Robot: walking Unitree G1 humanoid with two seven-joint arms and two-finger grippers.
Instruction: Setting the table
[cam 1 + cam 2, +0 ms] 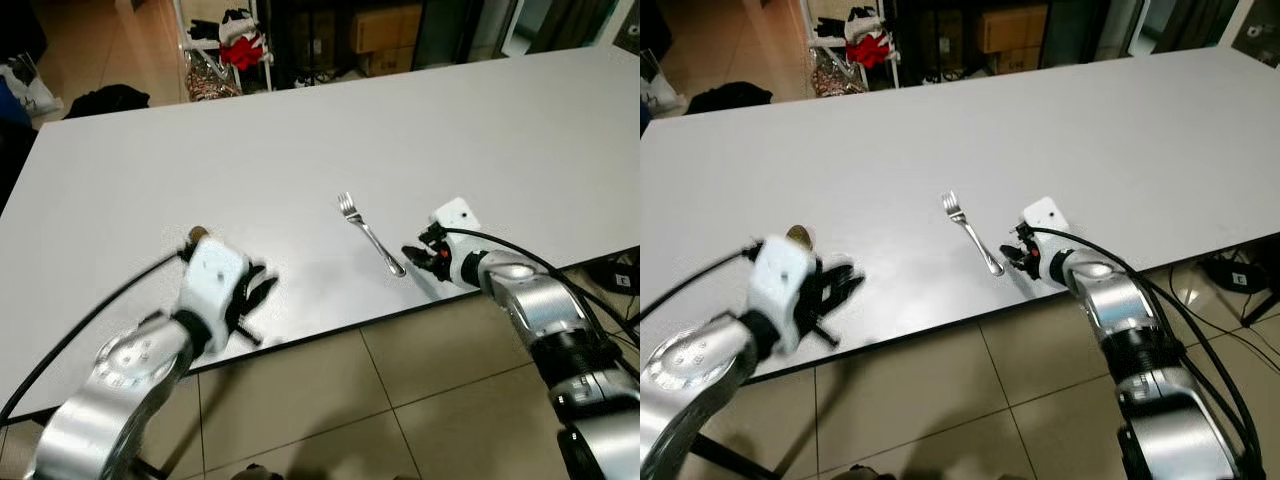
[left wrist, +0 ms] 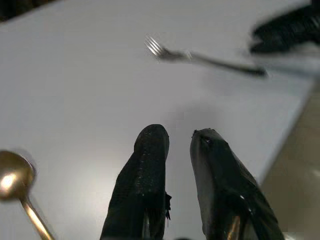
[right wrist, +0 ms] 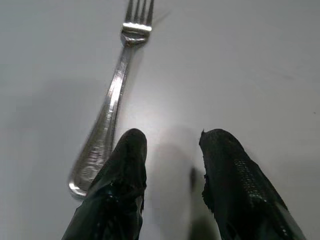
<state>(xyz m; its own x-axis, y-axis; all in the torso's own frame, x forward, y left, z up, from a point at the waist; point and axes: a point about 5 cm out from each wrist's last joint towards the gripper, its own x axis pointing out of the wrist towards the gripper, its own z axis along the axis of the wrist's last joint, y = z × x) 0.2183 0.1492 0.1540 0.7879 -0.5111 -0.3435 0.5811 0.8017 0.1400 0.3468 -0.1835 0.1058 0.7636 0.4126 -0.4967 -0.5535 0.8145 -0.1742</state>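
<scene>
White table (image 1: 300,130): fork (image 1: 371,236) lies flat nr front edge, tines away. Right gripper (image 3: 170,165) open, empty, just beside handle end; best shift fingers to straddle handle before closing. Left gripper (image 2: 177,145) open, empty, raised over table. Left wrist cam alone shows gold spoon (image 2: 15,185) bowl clearly.

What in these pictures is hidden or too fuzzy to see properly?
- Spoon: in the left wrist view its handle is cut off by the picture's edge; in the eye views the left end effector covers most of it.
- Left end effector: motion-blurred in both eye views.
- Fork: in the right wrist view a finger of the right end effector slightly covers the handle's side edge.
- Shelf clutter: too small and dim to identify.
</scene>
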